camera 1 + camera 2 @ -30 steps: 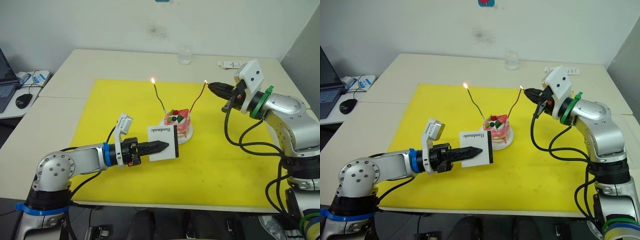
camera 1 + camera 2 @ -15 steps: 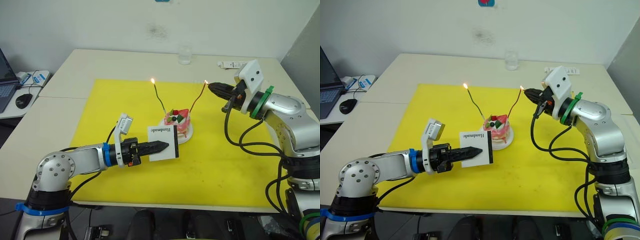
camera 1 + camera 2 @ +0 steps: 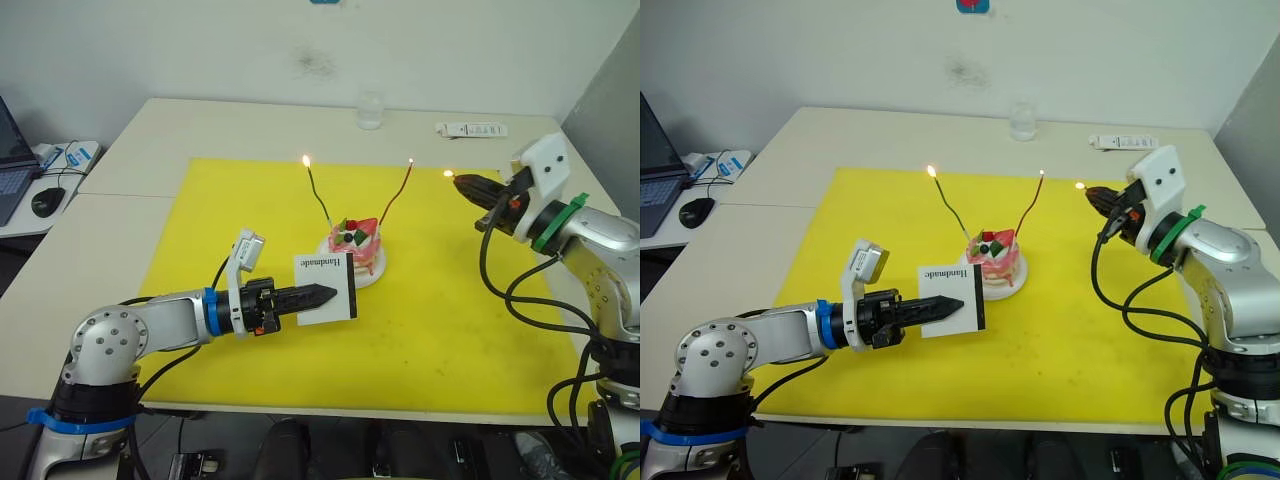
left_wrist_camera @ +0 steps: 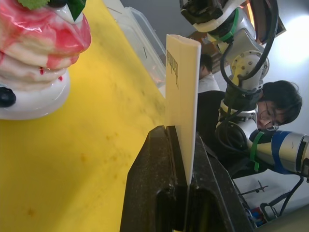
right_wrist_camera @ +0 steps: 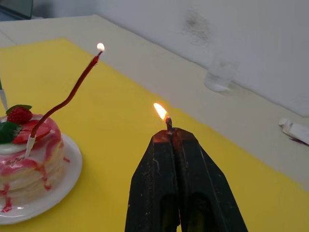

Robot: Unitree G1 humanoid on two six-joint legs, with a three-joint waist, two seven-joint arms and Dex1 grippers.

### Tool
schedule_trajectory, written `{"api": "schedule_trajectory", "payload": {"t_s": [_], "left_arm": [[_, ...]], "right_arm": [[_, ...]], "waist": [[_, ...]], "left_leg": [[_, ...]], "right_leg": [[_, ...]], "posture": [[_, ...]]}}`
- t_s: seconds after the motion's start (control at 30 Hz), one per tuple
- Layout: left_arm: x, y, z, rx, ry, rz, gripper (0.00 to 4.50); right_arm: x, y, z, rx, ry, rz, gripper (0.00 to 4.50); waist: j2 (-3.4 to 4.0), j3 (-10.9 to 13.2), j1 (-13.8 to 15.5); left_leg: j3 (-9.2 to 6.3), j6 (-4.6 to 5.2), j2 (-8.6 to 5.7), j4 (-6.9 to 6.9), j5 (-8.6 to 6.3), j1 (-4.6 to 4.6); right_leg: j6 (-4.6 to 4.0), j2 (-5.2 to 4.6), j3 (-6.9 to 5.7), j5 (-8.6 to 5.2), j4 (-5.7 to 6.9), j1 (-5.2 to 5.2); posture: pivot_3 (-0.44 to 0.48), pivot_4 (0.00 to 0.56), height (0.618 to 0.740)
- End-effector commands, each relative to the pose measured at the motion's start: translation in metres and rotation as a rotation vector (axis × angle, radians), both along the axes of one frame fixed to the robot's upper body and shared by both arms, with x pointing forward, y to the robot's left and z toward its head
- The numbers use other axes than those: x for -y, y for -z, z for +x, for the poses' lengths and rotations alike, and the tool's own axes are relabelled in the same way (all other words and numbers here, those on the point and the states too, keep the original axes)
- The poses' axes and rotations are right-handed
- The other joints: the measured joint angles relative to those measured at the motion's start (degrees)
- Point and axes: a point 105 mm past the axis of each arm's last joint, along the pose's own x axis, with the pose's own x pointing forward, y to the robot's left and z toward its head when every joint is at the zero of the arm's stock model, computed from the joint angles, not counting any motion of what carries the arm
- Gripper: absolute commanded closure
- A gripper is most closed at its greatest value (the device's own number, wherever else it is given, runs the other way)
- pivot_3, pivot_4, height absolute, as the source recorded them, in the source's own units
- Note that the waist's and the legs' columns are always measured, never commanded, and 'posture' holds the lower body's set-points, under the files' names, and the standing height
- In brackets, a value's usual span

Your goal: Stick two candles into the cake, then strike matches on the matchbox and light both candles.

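yellow mat covering the pale table is filling mid-frame. at lower left, the left gripper is pinching the matchbox upright on edge, just in front of the cake at centre. two candles are standing in the cake, both burning: the green candle is leaning toward upper left, the red candle toward upper right. at right, the right gripper, fingers pressed together, is pinching a match whose tip is flaming. that flame is lying well to the right of the red candle's lit tip, its stick pointing back toward the cake. lighting looks complete; snuffing the match is probably what remains.
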Motion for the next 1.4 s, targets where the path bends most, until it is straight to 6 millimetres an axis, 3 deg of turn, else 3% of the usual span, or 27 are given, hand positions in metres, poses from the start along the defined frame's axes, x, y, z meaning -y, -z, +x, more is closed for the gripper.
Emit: {"api": "schedule_trajectory", "payload": {"t_s": [0.03,0.23,0.43,0.67,0.97,1.07,1.4], "left_arm": [[0.002,-0.009,-0.005,0.034,0.018,-0.021,4.5],[0.003,-0.009,-0.005,0.033,0.025,-0.024,4.5],[0.003,-0.009,-0.005,0.035,0.031,-0.024,4.5],[0.003,-0.01,-0.006,0.034,0.042,-0.02,4.5],[0.003,-0.01,-0.008,0.032,0.046,-0.022,4.5],[0.003,-0.01,-0.009,0.031,0.045,-0.023,4.5],[0.003,-0.011,-0.009,0.028,0.045,-0.027,4.5]], "right_arm": [[0.035,-0.001,-0.007,0.014,0.21,0.042,4.48],[0.097,0.018,-0.019,-0.007,0.545,-0.031,4.48],[0.135,0.03,-0.031,-0.051,0.71,-0.07,4.48],[0.163,0.045,-0.034,-0.115,0.849,-0.063,4.48],[0.171,0.053,-0.033,-0.153,0.889,-0.031,4.48],[0.173,0.053,-0.033,-0.151,0.899,-0.032,3.87],[0.179,0.051,-0.035,-0.136,0.921,-0.035,0.3]], "waist": [[0.0,0.0,0.01],[0.02,0.01,0.04],[0.02,0.01,-0.02],[0.03,0.01,-0.04],[0.03,0.01,-0.03],[0.03,0.01,-0.03],[0.03,0.01,-0.03]], "left_leg": [[0.02,0.0,-0.01,0.0,0.0,0.0],[0.08,0.0,-0.02,0.0,0.0,-0.01],[0.05,0.01,0.0,-0.02,-0.01,0.02],[0.08,0.01,-0.01,-0.01,-0.01,0.02],[0.08,0.01,-0.01,-0.02,-0.01,0.01],[0.09,0.01,-0.01,-0.02,-0.01,0.01],[0.08,0.01,-0.01,-0.02,-0.01,0.02]], "right_leg": [[0.01,0.0,0.02,0.0,0.0,-0.01],[0.22,-0.02,0.06,-0.13,-0.01,-0.02],[0.26,0.04,0.05,-0.15,0.01,-0.02],[0.26,0.04,0.09,-0.15,0.01,-0.02],[0.26,0.04,0.09,-0.15,0.0,-0.03],[0.26,0.04,0.11,-0.15,0.0,-0.03],[0.27,0.05,0.1,-0.15,0.0,-0.03]], "posture": [[0.0,0.15,0.74],[0.0,0.15,0.74],[0.0,0.15,0.74],[0.0,0.15,0.74],[0.0,0.15,0.74],[0.0,0.15,0.74],[0.0,0.15,0.74]]}}
